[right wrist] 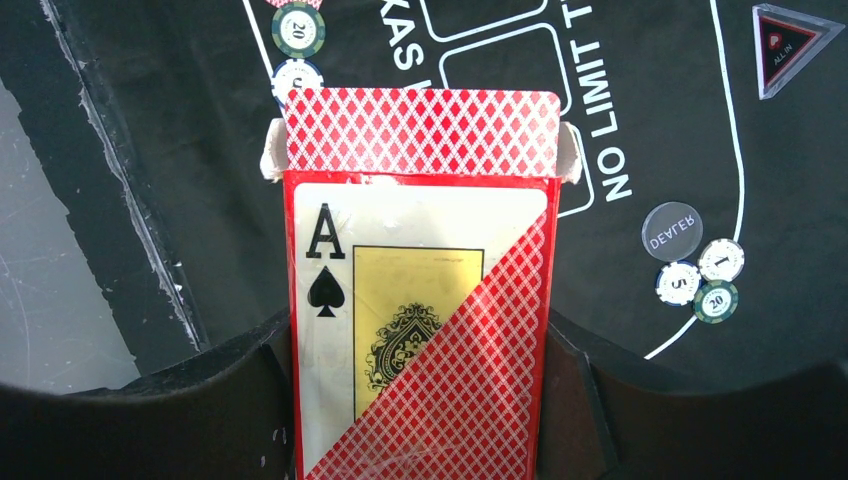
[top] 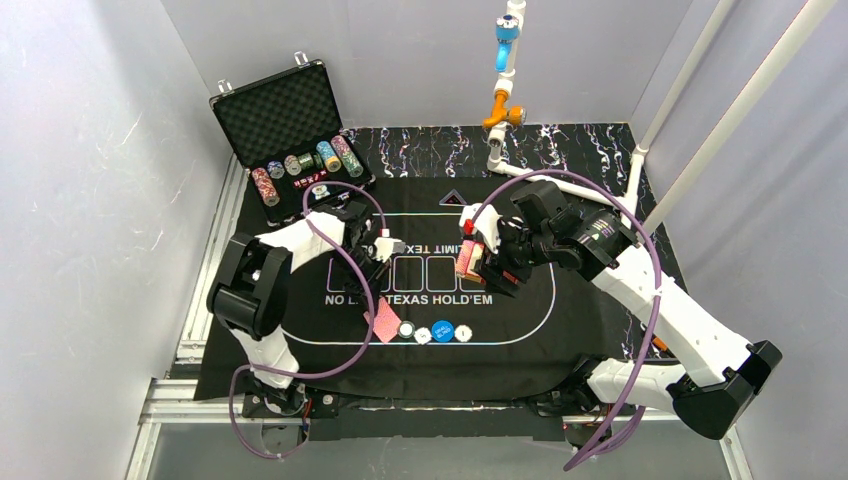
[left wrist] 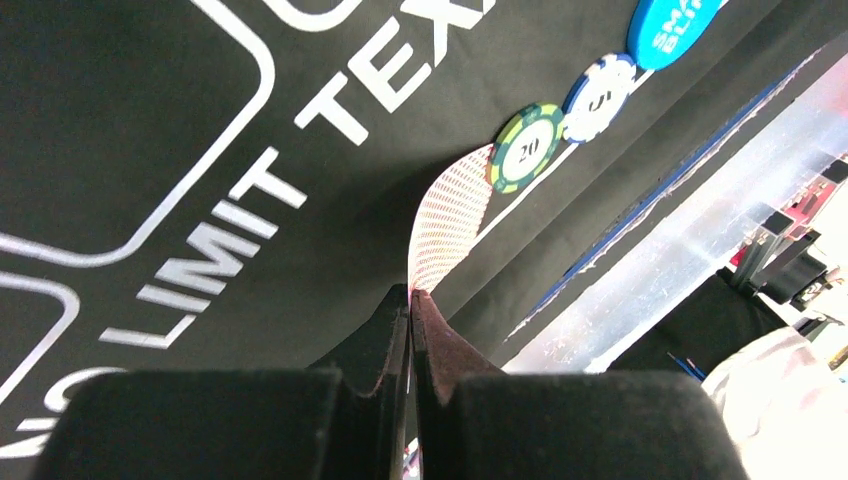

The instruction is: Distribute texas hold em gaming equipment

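Note:
My left gripper (top: 372, 308) is shut on a red-backed card (left wrist: 447, 225), pinched at the fingertips (left wrist: 400, 310) and bowed, its far end beside a green 20 chip (left wrist: 527, 148). A white chip (left wrist: 598, 97) and a blue button (left wrist: 670, 25) follow in a row near the mat's front line; a white button (top: 463, 332) ends the row. My right gripper (right wrist: 420, 385) is shut on the red deck box (right wrist: 420, 330) with an ace of spades on it. Red-backed cards (right wrist: 420, 130) stick out of its open top. The deck (top: 470, 258) is held above the mat's middle.
The black mat (top: 520, 320) covers the table. A DEALER button (right wrist: 671, 231) and three chips (right wrist: 700, 282) lie by the mat's line. An ALL IN triangle (right wrist: 790, 35) lies on the mat. The open case (top: 285, 110) holding chip stacks (top: 300, 165) stands at the back left. A white pole (top: 505, 100) stands at the back.

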Robot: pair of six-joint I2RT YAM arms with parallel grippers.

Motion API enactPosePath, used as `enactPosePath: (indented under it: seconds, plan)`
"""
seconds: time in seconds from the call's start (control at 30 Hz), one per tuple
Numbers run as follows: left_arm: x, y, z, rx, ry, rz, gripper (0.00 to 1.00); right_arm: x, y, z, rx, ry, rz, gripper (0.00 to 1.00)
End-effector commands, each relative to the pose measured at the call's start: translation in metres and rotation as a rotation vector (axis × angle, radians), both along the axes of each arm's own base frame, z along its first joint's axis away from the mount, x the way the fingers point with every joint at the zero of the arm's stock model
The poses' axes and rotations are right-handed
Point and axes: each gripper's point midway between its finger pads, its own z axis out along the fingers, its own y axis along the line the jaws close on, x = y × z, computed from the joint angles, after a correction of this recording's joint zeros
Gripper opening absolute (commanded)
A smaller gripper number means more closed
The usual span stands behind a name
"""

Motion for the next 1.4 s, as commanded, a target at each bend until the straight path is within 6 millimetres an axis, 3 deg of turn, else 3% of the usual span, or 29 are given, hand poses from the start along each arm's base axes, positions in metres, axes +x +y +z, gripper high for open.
enactPosePath:
  seconds: [0.0,0.43,0.47,0.63,0.83,1.03,1.1,1.23,1.37]
  plan:
    - [0.001,-0.020,-0.003,-0.012,0.002,0.028,0.00,0.005,0.005,0.023,0.060,-0.064,0.016,0.01]
    - [-0.019,-0.041,-0.012,0.002,0.068,0.052,0.00,0.005,0.004,0.023,0.059,-0.068,0.022,0.01]
    - [-0.020,-0.041,-0.010,0.002,0.075,0.052,0.03,0.005,0.005,0.023,0.058,-0.068,0.024,0.01]
    - [-0.020,-0.034,0.010,0.030,0.078,0.070,0.46,0.003,0.005,0.022,0.059,-0.063,0.035,0.01]
    - [0.015,-0.029,0.068,-0.193,0.003,0.281,0.82,0.000,0.006,0.020,0.064,-0.058,0.057,0.01]
    - [0.035,-0.060,0.176,-0.634,-0.224,0.302,0.86,0.000,0.017,0.018,0.102,-0.053,0.092,0.01]
    - [0.038,-0.073,0.200,-0.712,-0.229,0.314,0.87,0.002,0.021,0.018,0.113,-0.054,0.102,0.01]
    - [0.035,-0.100,0.223,-0.773,-0.229,0.278,0.88,0.003,0.031,0.018,0.135,-0.049,0.126,0.01]
    - [0.023,-0.124,0.223,-0.771,-0.228,0.214,0.89,0.004,0.039,0.020,0.146,-0.056,0.141,0.01]
